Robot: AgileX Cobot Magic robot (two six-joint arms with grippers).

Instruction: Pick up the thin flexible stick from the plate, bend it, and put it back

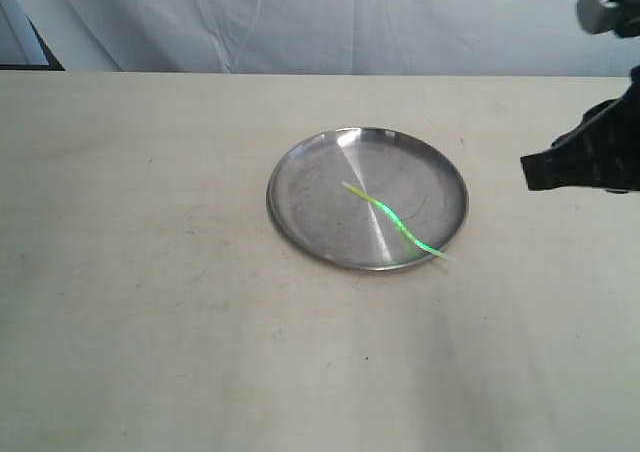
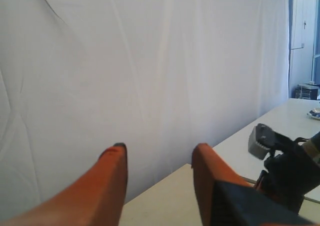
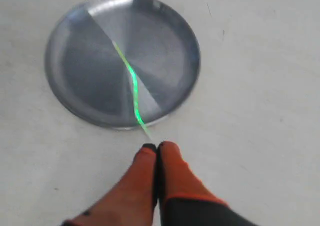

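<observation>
The plate [image 1: 305, 187] is a round silvery dish in the middle of the pale table. On it lies the thin flexible stick [image 1: 392, 218], wavy and yellow-green, with its pale end poking over the near right rim. My right gripper [image 1: 527, 169] hangs at the right edge of the exterior view, apart from the plate. In the right wrist view its orange fingers [image 3: 157, 147] are pressed together with nothing between them, and the stick [image 3: 132, 81] lies across the plate [image 3: 80, 61] ahead of them. My left gripper [image 2: 159, 151] is open and empty, facing the backdrop; the exterior view does not show it.
A white cloth backdrop [image 1: 320, 22] hangs behind the table's far edge. The bare tabletop [image 1: 150, 322] spreads left of and in front of the plate. The left wrist view shows the right arm's dark body [image 2: 287, 173] over the table.
</observation>
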